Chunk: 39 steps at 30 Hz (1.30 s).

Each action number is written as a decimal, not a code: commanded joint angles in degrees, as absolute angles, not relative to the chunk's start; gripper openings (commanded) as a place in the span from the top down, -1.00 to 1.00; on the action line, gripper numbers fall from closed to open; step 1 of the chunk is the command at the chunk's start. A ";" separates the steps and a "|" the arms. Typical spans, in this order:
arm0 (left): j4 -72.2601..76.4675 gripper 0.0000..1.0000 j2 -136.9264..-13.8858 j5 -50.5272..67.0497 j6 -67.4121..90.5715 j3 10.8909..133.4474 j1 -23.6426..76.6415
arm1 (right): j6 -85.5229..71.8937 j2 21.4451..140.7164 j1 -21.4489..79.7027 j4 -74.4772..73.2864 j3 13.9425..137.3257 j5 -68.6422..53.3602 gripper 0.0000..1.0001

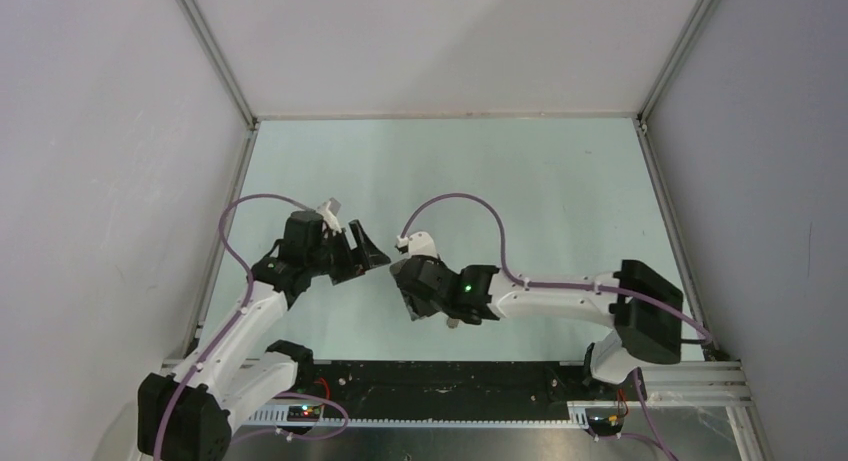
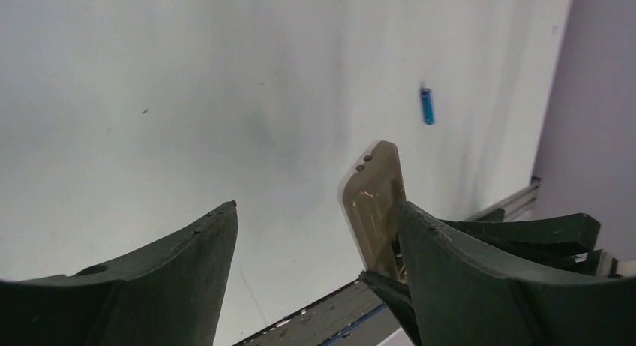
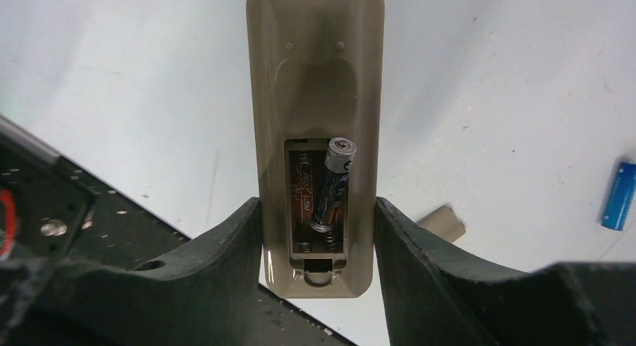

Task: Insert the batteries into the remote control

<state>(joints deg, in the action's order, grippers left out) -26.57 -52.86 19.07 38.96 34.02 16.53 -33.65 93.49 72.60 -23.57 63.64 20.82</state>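
Note:
My right gripper [image 3: 316,205] is shut on the lower end of the remote control [image 3: 315,68], one finger on each long side. The remote's beige back faces the camera and its battery bay is uncovered. The dark battery [image 3: 334,185] sits in the bay's right slot, its upper end tilted out; the left slot shows bare. The blue battery [image 3: 619,196] lies on the table off to the right, also seen as the blue battery [image 2: 427,106] from the left wrist. My left gripper [image 2: 316,209] is open and holds nothing, its right finger close beside the remote control [image 2: 375,196].
A small flat beige cover piece [image 3: 442,222] lies on the table just right of my right finger. The black base rail [image 1: 450,376] runs along the near edge. Grey enclosure walls [image 1: 100,181] stand on the left, right and back.

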 commanded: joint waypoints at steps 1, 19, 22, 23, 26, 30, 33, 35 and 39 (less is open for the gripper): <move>-18.35 -0.64 -50.93 26.75 39.08 33.87 16.24 | -31.16 86.86 71.62 -21.88 63.15 19.86 0.49; 2.54 -0.81 -53.65 25.43 51.28 32.68 24.65 | -38.64 77.23 67.06 -23.52 63.12 16.85 0.50; 3.12 -0.60 -55.74 25.02 52.29 33.28 25.48 | -38.94 76.70 67.63 -23.76 63.14 17.72 0.51; 3.23 -0.52 -55.91 24.99 52.42 33.50 25.71 | -39.20 76.71 67.74 -23.83 63.16 17.87 0.51; 3.39 -0.34 -55.98 24.48 52.39 33.36 26.06 | -39.55 76.68 68.24 -24.14 63.17 18.49 0.51; 3.42 -0.12 -55.31 23.92 52.67 32.66 26.09 | -40.14 76.93 68.90 -23.93 63.13 19.07 0.51; 3.38 0.00 -55.22 23.81 52.73 32.39 26.28 | -40.68 77.22 69.30 -23.68 63.19 19.49 0.52; 3.42 0.02 -55.28 23.78 52.80 32.23 26.39 | -40.99 77.37 69.53 -23.39 63.19 19.73 0.52; 3.43 0.06 -55.29 24.18 52.96 31.93 26.45 | -41.53 77.92 69.66 -23.05 63.18 20.06 0.52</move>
<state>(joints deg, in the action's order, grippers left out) 1.67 -56.18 25.76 52.62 30.87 26.30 -40.12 78.74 68.95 -24.93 62.70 18.48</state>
